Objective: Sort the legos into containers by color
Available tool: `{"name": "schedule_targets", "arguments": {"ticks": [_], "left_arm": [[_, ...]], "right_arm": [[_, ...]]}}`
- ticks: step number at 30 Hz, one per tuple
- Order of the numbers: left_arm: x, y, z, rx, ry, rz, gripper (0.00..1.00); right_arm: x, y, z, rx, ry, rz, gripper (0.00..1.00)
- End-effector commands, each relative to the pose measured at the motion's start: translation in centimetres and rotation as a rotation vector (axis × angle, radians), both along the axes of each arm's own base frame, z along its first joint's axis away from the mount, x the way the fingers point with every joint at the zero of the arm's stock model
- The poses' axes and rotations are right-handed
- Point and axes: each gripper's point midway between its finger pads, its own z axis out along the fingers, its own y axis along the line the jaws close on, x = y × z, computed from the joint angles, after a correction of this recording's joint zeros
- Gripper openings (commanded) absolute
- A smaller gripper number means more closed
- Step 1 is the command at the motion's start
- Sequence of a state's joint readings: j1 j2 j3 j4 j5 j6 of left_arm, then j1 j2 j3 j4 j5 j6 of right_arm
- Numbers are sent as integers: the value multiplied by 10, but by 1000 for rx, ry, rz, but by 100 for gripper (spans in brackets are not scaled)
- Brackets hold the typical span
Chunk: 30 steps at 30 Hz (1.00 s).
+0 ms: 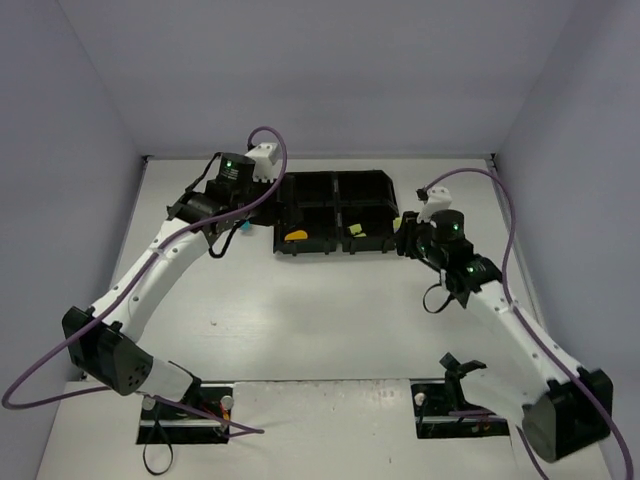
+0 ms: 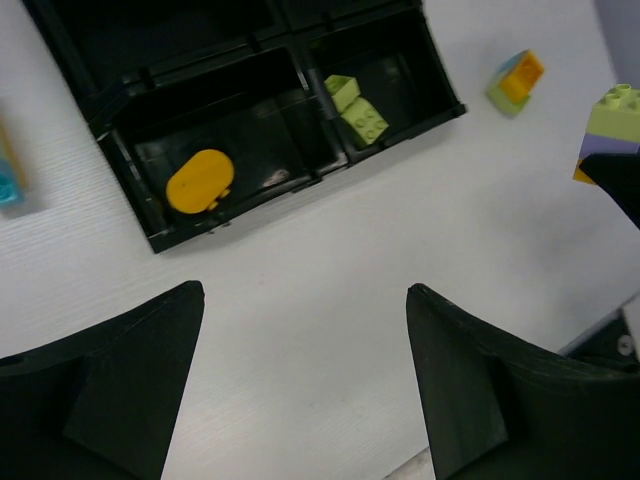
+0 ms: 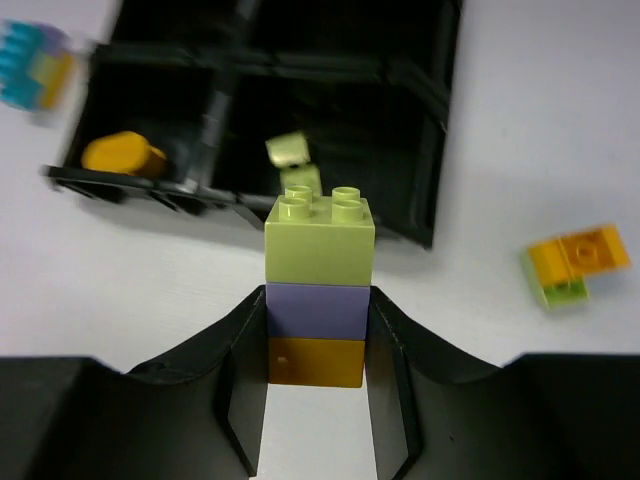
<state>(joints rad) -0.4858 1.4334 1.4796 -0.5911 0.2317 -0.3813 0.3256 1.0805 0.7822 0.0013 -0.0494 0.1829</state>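
- Judged the cyan bricks (image 3: 30, 62) left of the tray (image 2: 125, 170) easy to miss: blurred, cut by the frame edge.
- Feared a mis-sort at the right: risked dropping three colours into one compartment, with lime, purple and orange clipped together as one stack (image 3: 320, 270).
- Feared the same for the loose orange-and-lime pair (image 3: 575, 265) right of the tray; needed pulling apart first.
- Found the left gripper (image 2: 305, 385) wide open, holding nothing, over the table (image 2: 330, 300) just short of the tray's near wall.
- Noted an orange piece (image 2: 200, 182) in the near-left compartment, lime bricks (image 2: 357, 108) in the near-right.
- Found the right gripper (image 3: 318, 345) closed on the stack's lower bricks, lime top clear of the fingers, beside the tray's near-right corner.
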Motion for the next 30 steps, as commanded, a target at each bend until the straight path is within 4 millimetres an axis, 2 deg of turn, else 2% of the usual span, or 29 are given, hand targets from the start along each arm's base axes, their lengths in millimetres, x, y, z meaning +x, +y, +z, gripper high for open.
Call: {"name": "schedule_targets", "arguments": {"ticks": [1, 6, 11, 15, 22, 30], "left_arm": [[-4, -40, 58, -228, -86, -108, 75], [-23, -79, 82, -408, -53, -229, 79], [-28, -109, 110, -537, -72, -286, 80], [-39, -130, 123, -567, -84, -341, 80], [-55, -156, 117, -549, -72, -382, 79], [-56, -168, 116, -510, -137, -376, 63]], "right_arm": [[-8, 32, 75, 43, -300, 214, 0], [-30, 57, 114, 98, -421, 395, 0], [-45, 74, 142, 110, -485, 543, 0], [-47, 78, 149, 106, -485, 577, 0], [-51, 82, 151, 115, -474, 603, 0], [-54, 84, 147, 124, -454, 613, 0]]}}
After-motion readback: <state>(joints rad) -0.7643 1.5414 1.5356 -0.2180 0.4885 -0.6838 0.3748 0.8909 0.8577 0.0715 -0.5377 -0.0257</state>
